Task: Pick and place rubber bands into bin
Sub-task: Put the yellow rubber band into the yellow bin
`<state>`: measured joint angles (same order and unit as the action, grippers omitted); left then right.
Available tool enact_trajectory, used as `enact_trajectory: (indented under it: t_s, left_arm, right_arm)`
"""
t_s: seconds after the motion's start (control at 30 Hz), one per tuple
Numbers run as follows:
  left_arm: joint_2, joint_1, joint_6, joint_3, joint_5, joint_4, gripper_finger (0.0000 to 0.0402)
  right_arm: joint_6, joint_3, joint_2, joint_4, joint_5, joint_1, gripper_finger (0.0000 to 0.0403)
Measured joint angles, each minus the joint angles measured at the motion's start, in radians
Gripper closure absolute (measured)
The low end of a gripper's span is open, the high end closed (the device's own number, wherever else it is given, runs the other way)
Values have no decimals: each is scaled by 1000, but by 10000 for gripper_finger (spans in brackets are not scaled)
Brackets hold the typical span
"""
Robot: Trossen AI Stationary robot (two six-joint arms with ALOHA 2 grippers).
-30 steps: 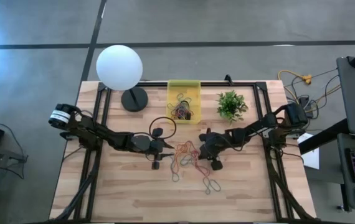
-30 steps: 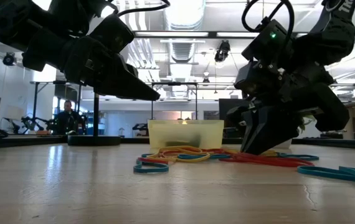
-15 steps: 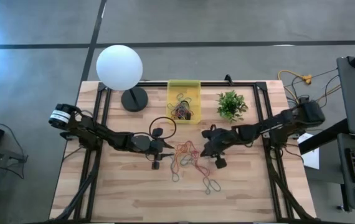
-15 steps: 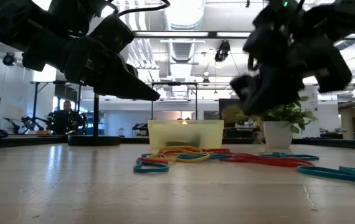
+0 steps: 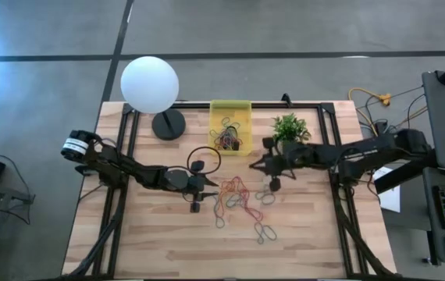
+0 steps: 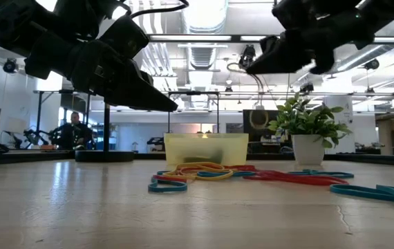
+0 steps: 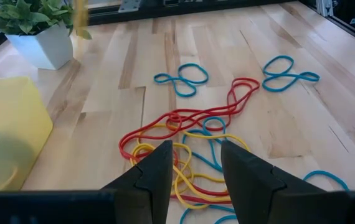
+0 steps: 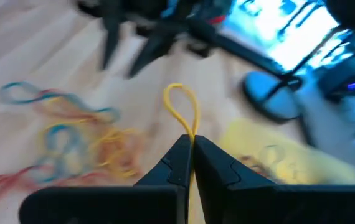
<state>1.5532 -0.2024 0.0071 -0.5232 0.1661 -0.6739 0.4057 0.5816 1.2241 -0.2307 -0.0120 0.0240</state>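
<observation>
The left hand point(image 5: 204, 190) hovers partly open and empty at the left edge of the bands point(image 5: 236, 197) heaped mid-table. Behind them sits the bin point(image 5: 230, 109), some bands already inside. The right hand point(image 5: 255, 163), pinched shut on a yellow band point(image 8: 184, 109), should carry it over the bin's middle before letting go, so the loop drops inside.

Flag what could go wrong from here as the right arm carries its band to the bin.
1. The right gripper pinches the yellow band partway along; the floppy loop could slip out before the bin.
2. The plant stands close beside that arm's path and could be brushed.
3. The dangling loop might catch the bin's rim and fall outside.
</observation>
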Motion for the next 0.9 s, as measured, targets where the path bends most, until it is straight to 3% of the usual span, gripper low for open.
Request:
enact_trajectory:
  t_s: [0.43, 0.77, 0.9]
  left_arm:
    - [0, 0, 0, 0, 0, 0, 281]
    - [0, 0, 0, 0, 0, 1, 281]
    - [0, 0, 0, 0, 0, 2, 281]
  right_arm:
    - [44, 122, 66, -76, 14, 225, 395]
    - [8, 246, 310, -122, 24, 323, 394]
    - [-16, 311, 420, -119, 74, 348, 394]
